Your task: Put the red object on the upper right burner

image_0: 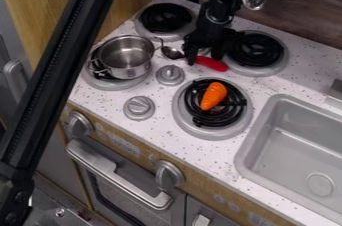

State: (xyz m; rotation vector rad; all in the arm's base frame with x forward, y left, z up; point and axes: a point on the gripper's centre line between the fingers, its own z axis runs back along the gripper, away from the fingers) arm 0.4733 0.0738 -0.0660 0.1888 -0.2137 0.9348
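The black gripper (203,56) hangs down between the two back burners, right over a utensil with a red handle (212,63). Its metal spoon bowl (172,52) sticks out on the gripper's left, and the red handle on the right, near the rim of the upper right burner (257,49). The gripper hides the middle of the utensil, and whether it is held cannot be made out. Black coils with a grey ring around them form the upper right burner, which the dark gripper partly overlaps at its left.
A metal pot (125,56) stands on the left front burner. An orange carrot (214,95) lies on the right front burner (215,132). Two grey knobs (139,107) rise from the counter between the burners. The sink (300,152) is at the right.
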